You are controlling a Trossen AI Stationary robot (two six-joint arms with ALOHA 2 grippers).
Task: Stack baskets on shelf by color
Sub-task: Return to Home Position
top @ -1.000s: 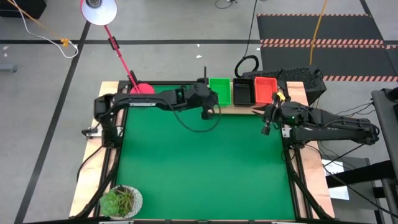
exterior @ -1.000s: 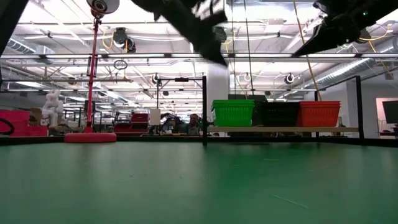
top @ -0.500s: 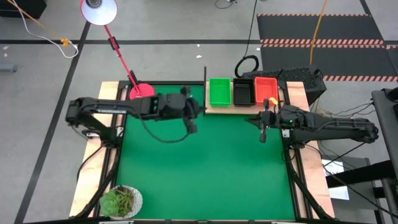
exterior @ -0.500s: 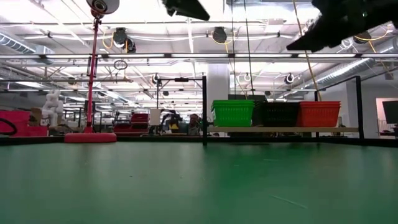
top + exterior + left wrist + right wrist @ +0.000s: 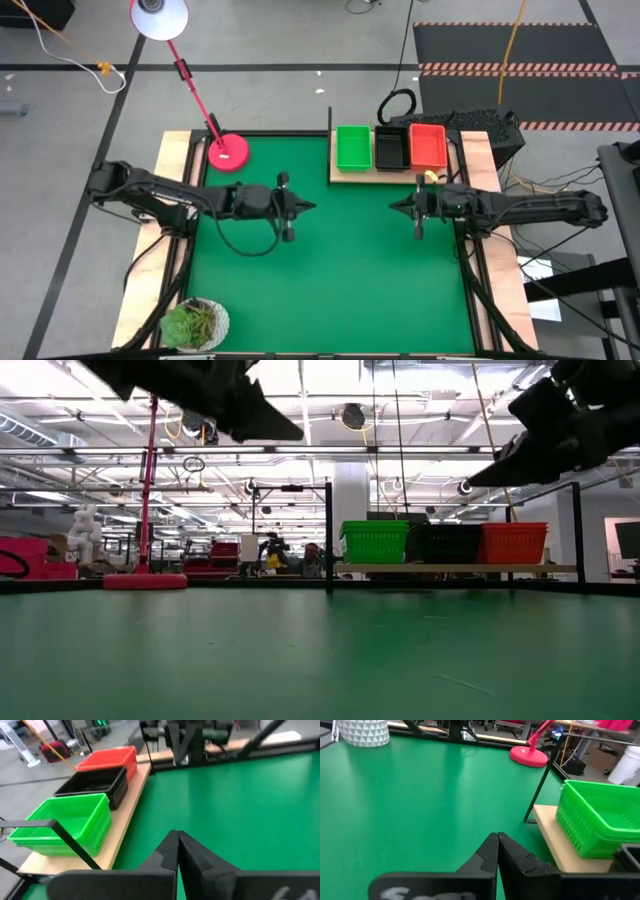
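"Left gripper [image 5: 308, 207] first: where is it, and does it hold anything?"

"It hangs above the mat [image 5: 330, 280], left of the middle, tips pointing right. Its own wrist view [image 5: 177, 837] has the jaws pressed together with nothing between them."

"And the right gripper [image 5: 396, 206]?"

"Much the same on the other side. It sits over the right part of the mat with its tips pointing left, so the two face each other, well apart. Its jaws are closed and empty too [image 5: 497, 838]. It is on the near side of the shelf, not touching it."

"Where are the baskets?"

"All on the shelf [image 5: 342, 177], side by side in one row. The green baskets [image 5: 353, 147] are on the left, the black baskets [image 5: 391, 148] in the middle and the red baskets [image 5: 428, 145] on the right, each group touching the next. From table height they stand level, all the same height. How many lie in each pile I can't count."

"And the shelf itself?"

"It lies along the far edge of the mat, right of centre."

"What else is around?"

"A round red lamp base [image 5: 229, 152] stands at the far left corner of the mat. A potted plant [image 5: 196, 323] sits at the near left corner."
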